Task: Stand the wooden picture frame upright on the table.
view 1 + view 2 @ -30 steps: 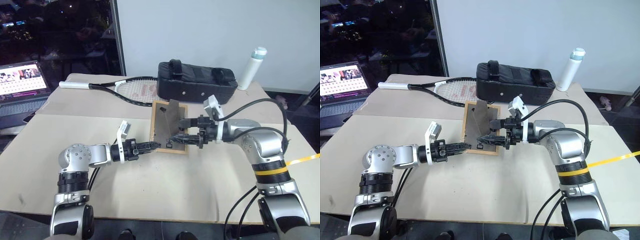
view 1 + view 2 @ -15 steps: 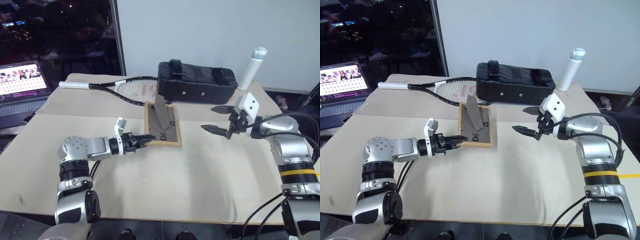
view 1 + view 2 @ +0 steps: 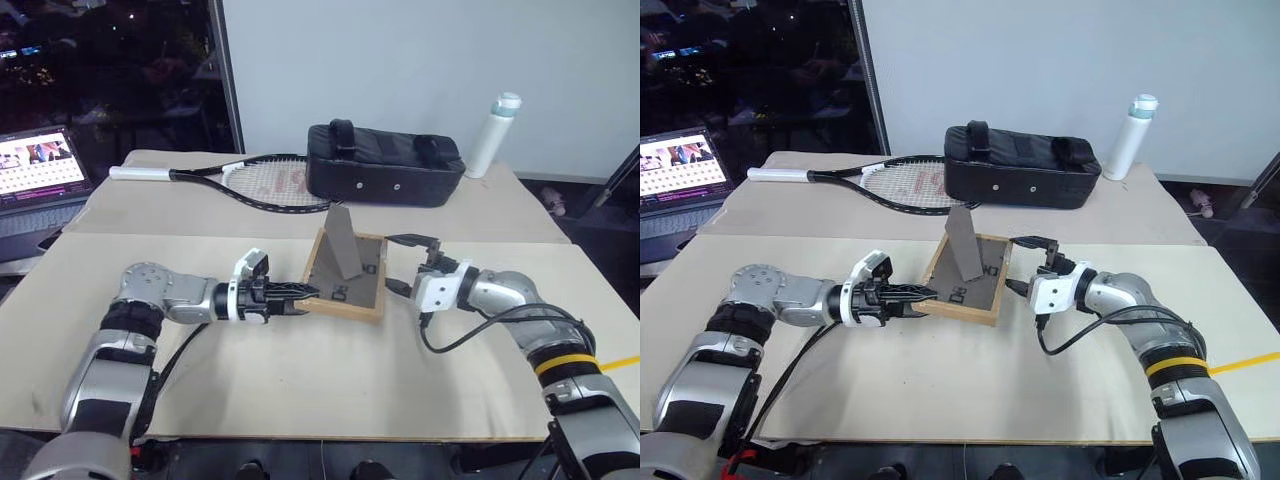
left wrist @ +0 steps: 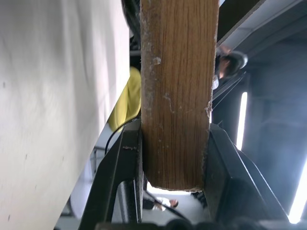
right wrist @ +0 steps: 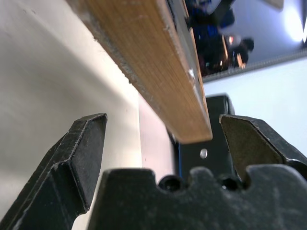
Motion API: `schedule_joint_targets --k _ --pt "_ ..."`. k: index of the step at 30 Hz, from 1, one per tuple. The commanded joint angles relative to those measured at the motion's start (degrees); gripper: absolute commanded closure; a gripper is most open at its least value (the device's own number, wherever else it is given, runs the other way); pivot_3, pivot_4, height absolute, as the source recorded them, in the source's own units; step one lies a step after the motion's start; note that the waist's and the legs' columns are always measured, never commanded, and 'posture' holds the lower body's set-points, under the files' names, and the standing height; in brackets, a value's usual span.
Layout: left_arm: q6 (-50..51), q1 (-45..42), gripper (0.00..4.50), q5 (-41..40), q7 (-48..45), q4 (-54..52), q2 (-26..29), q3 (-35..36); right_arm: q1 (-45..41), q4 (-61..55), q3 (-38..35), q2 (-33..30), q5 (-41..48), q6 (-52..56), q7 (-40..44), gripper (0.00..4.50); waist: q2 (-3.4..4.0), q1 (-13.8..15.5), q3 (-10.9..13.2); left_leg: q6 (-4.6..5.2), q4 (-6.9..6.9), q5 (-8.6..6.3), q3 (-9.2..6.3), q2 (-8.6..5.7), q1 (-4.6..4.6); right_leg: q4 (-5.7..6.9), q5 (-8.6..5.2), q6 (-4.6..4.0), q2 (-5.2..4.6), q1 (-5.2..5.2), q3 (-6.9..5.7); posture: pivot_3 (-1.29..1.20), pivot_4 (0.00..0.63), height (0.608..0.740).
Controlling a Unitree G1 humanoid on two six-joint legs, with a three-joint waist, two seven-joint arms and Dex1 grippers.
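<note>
Frame held at one edge, back panel up, near the middle of the surface.

The frame (image 3: 347, 275) is seen held tilted above the surface (image 3: 330, 370), its stand (image 3: 344, 243) folded out and raised. Its left edge is clamped between the fingers of the left claw (image 3: 305, 295). The right claw (image 3: 402, 265) is spread wide just beside the frame's right edge, gripping nothing. A bag (image 3: 384, 176), a racket (image 3: 230, 182) and a bottle (image 3: 493, 134) are set well behind.
</note>
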Motion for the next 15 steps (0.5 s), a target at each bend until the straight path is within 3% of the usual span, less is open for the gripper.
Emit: schedule_joint_targets --k 1,7,11,14,15 --pt "0.2 0.3 3.35 -5.3 0.2 -3.2 1.1 -0.9 -1.8 -0.5 -0.7 0.2 3.1 -2.1 -0.7 0.63 0.0 0.0 0.0 0.0 0.02 0.01 -0.02 0.0 0.0 0.01 0.0 0.0 0.0 0.01 0.0 0.0 0.15 0.696" --pt "0.2 1.1 3.35 -4.3 2.2 -4.6 1.6 1.7 -2.2 -1.1 -1.2 0.6 7.9 -1.0 1.7 2.58 0.0 0.1 0.0 0.01 0.1 0.02 -0.08 -0.02 0.0 0.07 0.0 -0.01 0.0 0.04 -0.05 0.0 0.15 0.696" --pt "-1.7 2.7 3.35 0.9 2.0 -10.1 2.2 6.8 -2.1 -1.1 -1.7 0.8 9.8 -0.5 3.2 2.72 0.0 0.0 0.0 0.02 0.15 0.03 -0.1 -0.03 0.01 0.1 0.0 -0.01 0.0 0.05 -0.07 0.0 0.15 0.696" --pt "-5.4 5.7 2.0 3.6 -1.7 -18.3 3.4 12.5 -1.9 -1.1 -2.0 1.1 11.3 0.6 4.4 2.76 -0.01 -0.2 0.0 -0.01 0.13 0.05 -0.13 -0.03 0.01 0.13 0.01 -0.05 0.01 0.05 -0.08 0.0 0.15 0.696" --pt "-7.4 6.8 1.64 4.9 -3.2 -20.9 4.0 14.6 -1.8 -1.0 -2.1 1.3 12.1 1.1 5.0 2.97 -0.01 -0.2 0.0 -0.04 0.12 0.07 -0.14 -0.03 0.01 0.15 0.05 -0.12 0.02 0.04 -0.08 0.0 0.15 0.696"
